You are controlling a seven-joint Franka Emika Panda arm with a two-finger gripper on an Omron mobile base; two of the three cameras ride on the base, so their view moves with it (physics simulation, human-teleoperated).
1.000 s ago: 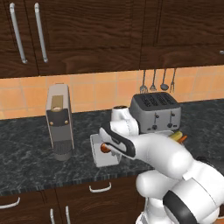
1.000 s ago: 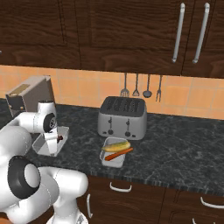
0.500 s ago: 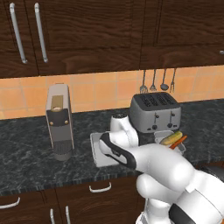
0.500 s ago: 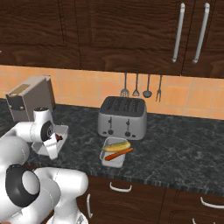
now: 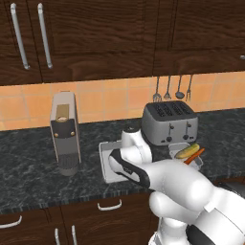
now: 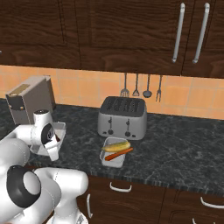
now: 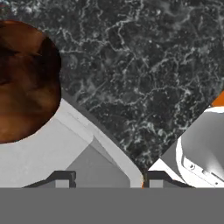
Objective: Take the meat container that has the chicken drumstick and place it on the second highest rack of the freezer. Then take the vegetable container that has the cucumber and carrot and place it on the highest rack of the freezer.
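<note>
The dark tabletop (image 5: 28, 172) carries a toaster (image 5: 168, 123) at the back and, left of it, the meat container (image 5: 106, 158) under the arm. The vegetable container (image 6: 114, 154) sits right of it, in front of the toaster. The pincer (image 7: 109, 179) straddles the meat container's right rim beside the drumstick (image 7: 24, 83), its tips set apart; whether it pinches yet I cannot tell. It should squeeze squarely on the rim before lifting level. The hand has dropped lower than a second ago.
</note>
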